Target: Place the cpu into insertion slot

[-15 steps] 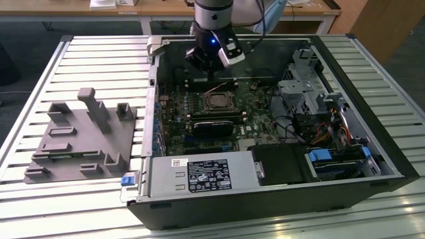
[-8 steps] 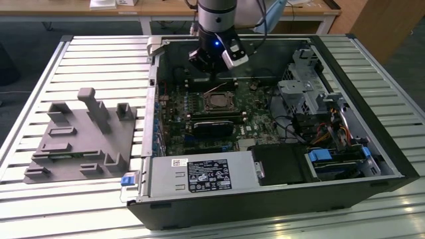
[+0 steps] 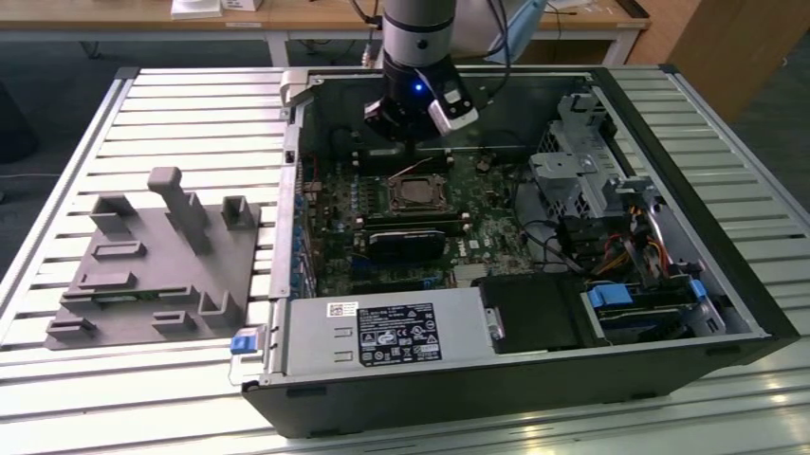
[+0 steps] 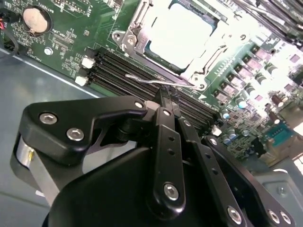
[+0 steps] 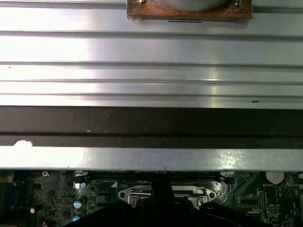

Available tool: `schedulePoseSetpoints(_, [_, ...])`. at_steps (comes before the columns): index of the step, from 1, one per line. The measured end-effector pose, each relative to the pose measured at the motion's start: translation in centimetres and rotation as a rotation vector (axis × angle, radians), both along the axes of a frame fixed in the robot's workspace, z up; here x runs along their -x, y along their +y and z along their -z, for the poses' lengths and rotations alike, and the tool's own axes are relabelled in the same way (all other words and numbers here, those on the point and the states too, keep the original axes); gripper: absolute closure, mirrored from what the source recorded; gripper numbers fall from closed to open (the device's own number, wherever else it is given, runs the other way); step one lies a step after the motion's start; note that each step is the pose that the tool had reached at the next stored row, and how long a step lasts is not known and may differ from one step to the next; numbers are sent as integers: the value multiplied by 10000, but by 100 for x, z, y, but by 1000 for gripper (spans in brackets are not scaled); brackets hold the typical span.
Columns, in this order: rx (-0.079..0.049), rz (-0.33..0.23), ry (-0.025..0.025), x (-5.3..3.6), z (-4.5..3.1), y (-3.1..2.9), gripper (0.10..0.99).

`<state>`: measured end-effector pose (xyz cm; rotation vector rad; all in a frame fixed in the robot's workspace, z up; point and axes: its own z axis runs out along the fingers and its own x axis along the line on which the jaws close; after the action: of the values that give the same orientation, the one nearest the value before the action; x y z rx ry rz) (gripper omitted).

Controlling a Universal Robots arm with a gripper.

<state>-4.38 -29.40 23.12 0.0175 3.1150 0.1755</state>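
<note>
Nearest you in the second wrist view, the gripper (image 4: 164, 97) has its two black fingers (image 4: 165, 137) pressed together, tips meeting with nothing between them. Just beyond the tips lies a thin wire latch lever (image 4: 156, 81), then a bank of long black connector strips (image 4: 128, 66). Past those you get the insertion slot (image 4: 139, 28) with its metal bracket rim, and the cpu (image 4: 182, 33) sitting flat inside it, pale face up, apart from the fingers. A coin cell (image 4: 37, 18) sits further off on the green motherboard (image 4: 71, 35).

In the exterior view the gripper (image 3: 402, 144) hangs inside the open computer case (image 3: 532, 379), just behind the insertion slot (image 3: 419, 194); the cpu (image 3: 416, 196) lies in it, below and in front of the tool. On the exterior view's left a grey fixture block (image 3: 152, 275) stands on the slatted table (image 3: 152, 104)
</note>
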Motion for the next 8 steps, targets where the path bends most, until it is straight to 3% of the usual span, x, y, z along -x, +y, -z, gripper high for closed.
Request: schedulePoseSetpoints(8, [3, -5, 1, -76, 41, 39, 980])
